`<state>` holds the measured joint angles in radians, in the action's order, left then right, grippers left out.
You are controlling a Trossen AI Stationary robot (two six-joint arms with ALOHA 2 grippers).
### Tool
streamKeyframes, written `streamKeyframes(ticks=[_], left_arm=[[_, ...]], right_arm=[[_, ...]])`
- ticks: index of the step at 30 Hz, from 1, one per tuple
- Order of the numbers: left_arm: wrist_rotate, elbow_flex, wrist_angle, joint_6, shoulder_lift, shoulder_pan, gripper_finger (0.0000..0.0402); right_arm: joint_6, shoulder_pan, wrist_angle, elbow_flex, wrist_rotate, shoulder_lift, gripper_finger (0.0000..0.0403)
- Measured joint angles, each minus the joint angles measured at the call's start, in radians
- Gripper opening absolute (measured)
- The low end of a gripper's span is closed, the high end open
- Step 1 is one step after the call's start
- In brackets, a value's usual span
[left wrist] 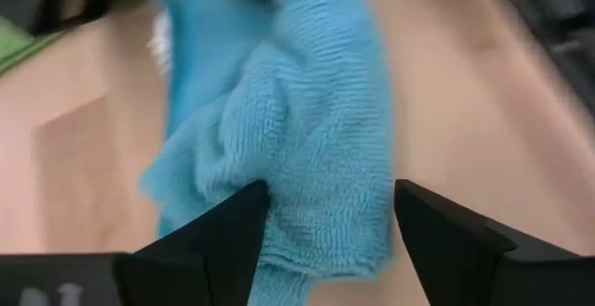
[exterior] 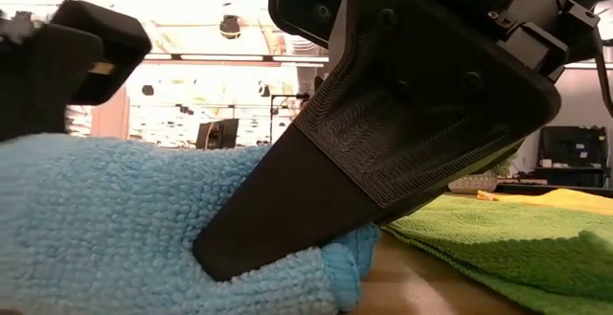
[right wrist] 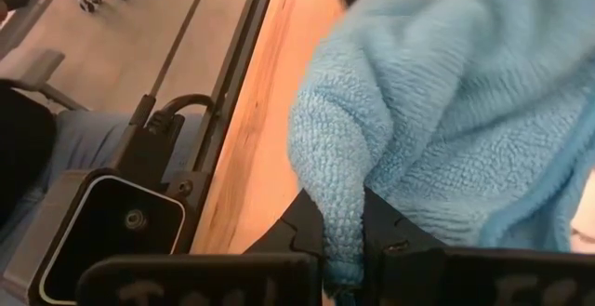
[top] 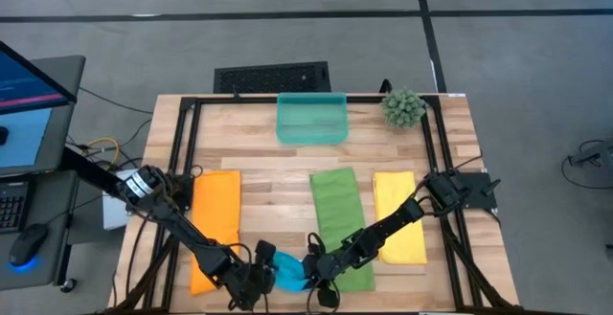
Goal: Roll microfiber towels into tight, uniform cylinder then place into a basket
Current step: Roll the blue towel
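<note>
near the front edge of the table (top: 259, 186), between the orange towel (top: 215, 224) and the green towel (top: 340, 221), the blue towel (top: 285, 271) lies bunched in a loose lump, not a neat roll. both arms meet over it. the right tool (right wrist: 342, 241) is nipped narrow on a fold at one edge of the blue cloth; the right wrist view shows the fold pinched between its fingers. the left tool (left wrist: 327, 222) stands wide, one finger (left wrist: 216, 241) on either side of the cloth's other end, with nothing gripped. the yellow towel (top: 400, 214) lies flat at the right side, and the teal basket (top: 312, 117) sits at the far edge, well apart from the work and holding no towel. a spiky green plant ball (top: 403, 108) sits near it.

the step in hand looks like getting the blue towel into a proper roll. to do it well, the lump likely needs spreading flat first, since a crumpled start gives a lopsided cylinder. the pinching tool should keep its corner taut while the open one takes the opposite end square to the long edge, not at a slant. rolling should go slowly with even pressure across the width, so the ends stay flush and no layer telescopes out. soft pile springs back, so the roll wants holding closed during the lift to the basket.
</note>
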<state>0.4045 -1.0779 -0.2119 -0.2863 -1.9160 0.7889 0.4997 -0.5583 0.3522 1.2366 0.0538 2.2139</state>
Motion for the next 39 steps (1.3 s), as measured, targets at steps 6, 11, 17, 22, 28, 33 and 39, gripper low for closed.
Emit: streamKeyframes(ticks=[6, 11, 17, 22, 28, 33, 39], left_arm=[[0.014, 0.003, -0.041, -0.062, 0.0, -0.017, 0.0209], [-0.019, 0.013, 0.015, -0.101, -0.033, -0.025, 0.0163], [-0.017, 0.012, 0.035, -0.178, -0.057, -0.01, 0.0073], [-0.1, -0.014, 0.026, -0.271, -0.031, -0.006, 0.0012], [-0.324, -0.019, 0.02, -0.44, 0.021, -0.025, 0.0019], [-0.425, -0.021, -0.003, -0.572, 0.017, -0.051, 0.0014], [-0.533, -0.022, -0.047, -0.701, 0.018, -0.097, 0.0016]], right_arm=[[0.0, -0.008, 0.001, 0.0, -0.005, 0.0, 0.0039], [0.005, -0.009, 0.0, 0.0, -0.001, 0.0, 0.004], [0.053, -0.011, 0.0, 0.0, 0.008, 0.0, 0.004], [0.099, -0.011, -0.003, 0.001, 0.008, -0.002, 0.004], [0.165, -0.01, 0.007, 0.003, -0.004, -0.002, 0.0041], [0.295, 0.004, 0.006, 0.003, -0.005, -0.011, 0.0041], [0.524, 0.035, 0.011, 0.004, 0.023, -0.014, 0.0042]])
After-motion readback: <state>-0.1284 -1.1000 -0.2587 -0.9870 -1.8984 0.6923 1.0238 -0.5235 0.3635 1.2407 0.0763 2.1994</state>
